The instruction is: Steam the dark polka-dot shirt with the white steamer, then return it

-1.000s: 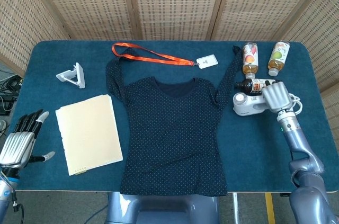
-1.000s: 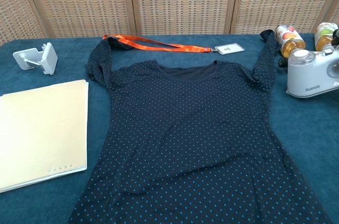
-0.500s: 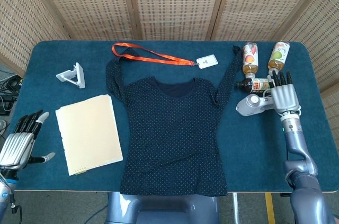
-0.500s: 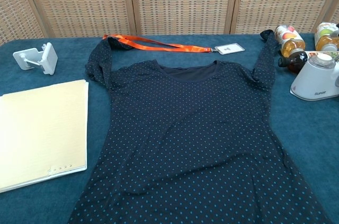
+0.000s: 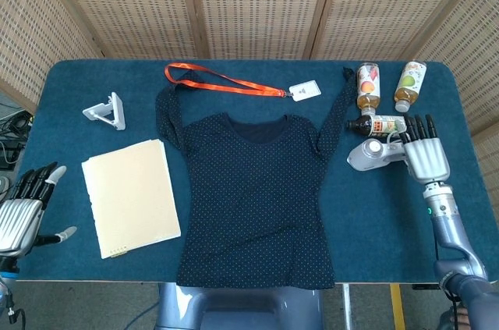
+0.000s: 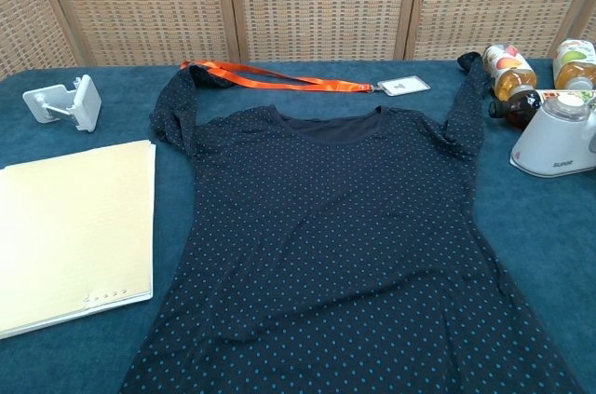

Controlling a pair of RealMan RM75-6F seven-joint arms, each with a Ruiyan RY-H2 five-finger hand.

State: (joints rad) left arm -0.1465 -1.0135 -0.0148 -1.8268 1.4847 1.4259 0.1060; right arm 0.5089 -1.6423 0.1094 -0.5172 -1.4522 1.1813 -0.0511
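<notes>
A: The right hand (image 5: 426, 155) has let go and slid back — fingers spread, empty beside the white steamer (image 5: 376, 155).

B: Right of the shirt (image 5: 253, 197). It lies flat and steady on the table.

**Layout around the right hand**

The steamer (image 5: 375, 155) lies on the table (image 5: 70, 80) just left of the right hand (image 5: 425, 157). Three bottles (image 5: 368, 87) sit beyond them. The shirt (image 5: 253, 197) spreads further left, and the folder (image 5: 129, 196) lies beyond it, nearer the left hand (image 5: 19, 217).
</notes>
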